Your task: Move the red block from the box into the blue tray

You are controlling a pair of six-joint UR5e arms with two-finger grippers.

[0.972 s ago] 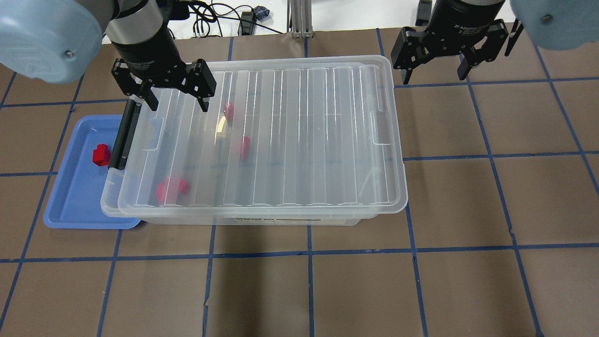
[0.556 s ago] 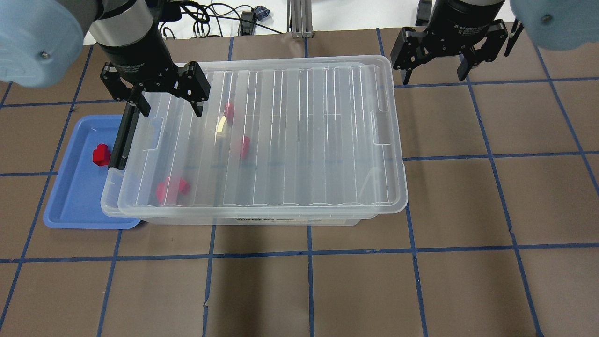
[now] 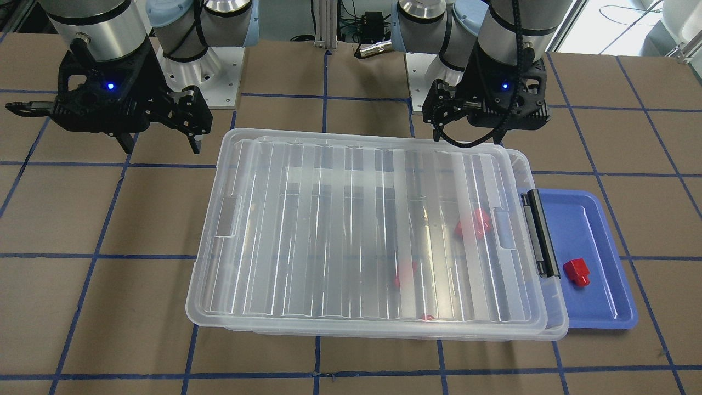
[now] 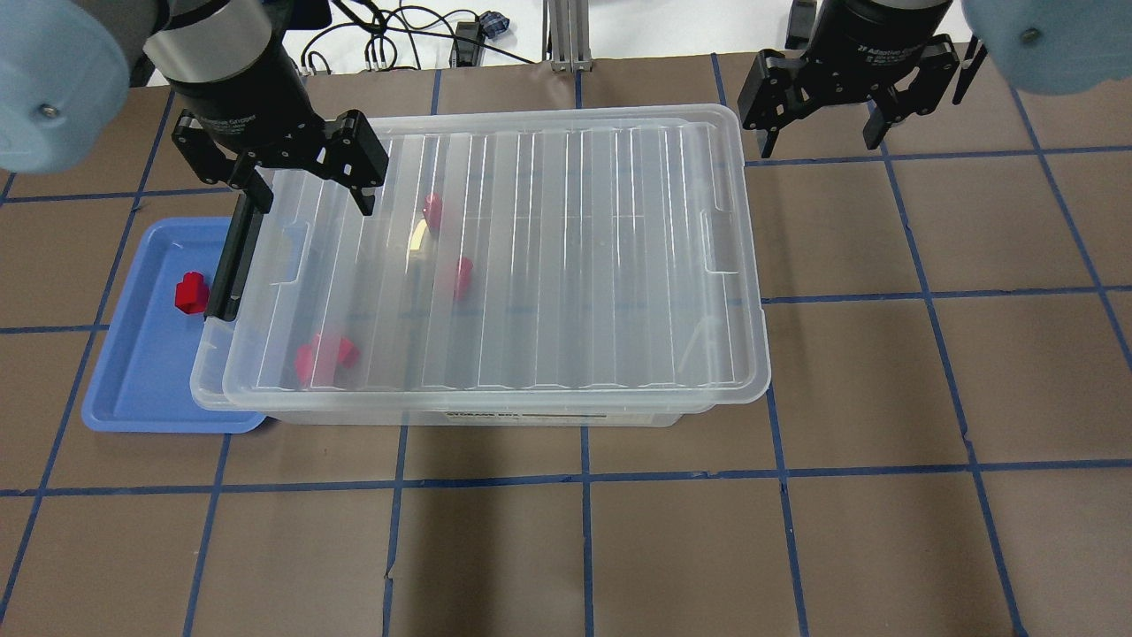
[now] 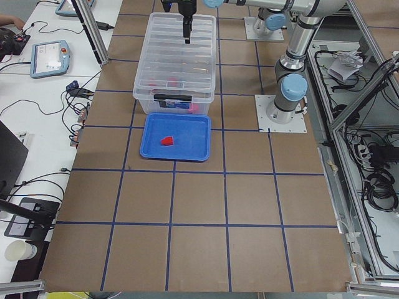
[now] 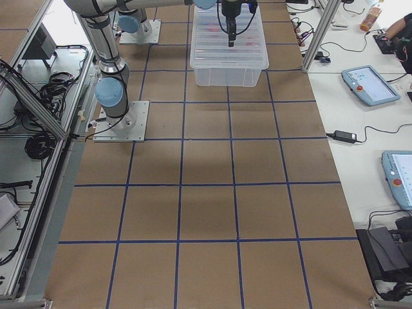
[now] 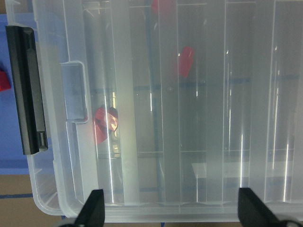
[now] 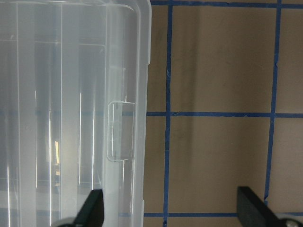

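Observation:
The box [image 4: 548,257] is a clear bin with its ribbed lid on and a black latch [image 4: 235,257] at its left end. Red blocks [image 4: 325,356] show dimly through the lid, also in the left wrist view [image 7: 105,124]. One red block [image 4: 190,292] lies in the blue tray [image 4: 141,380], whose right part sits under the box's left end. My left gripper [image 4: 309,199] is open and empty above the box's far left corner. My right gripper [image 4: 818,141] is open and empty above the table beyond the box's far right corner.
The brown table [image 4: 929,398] carries a grid of blue tape lines. Cables and a metal post [image 4: 566,35] lie past the far edge. The front-facing view shows both arm bases [image 3: 219,66] behind the box [image 3: 329,236].
My left gripper has moved a little to the left and up, staying open. The right gripper, box, tray and blocks have not moved.

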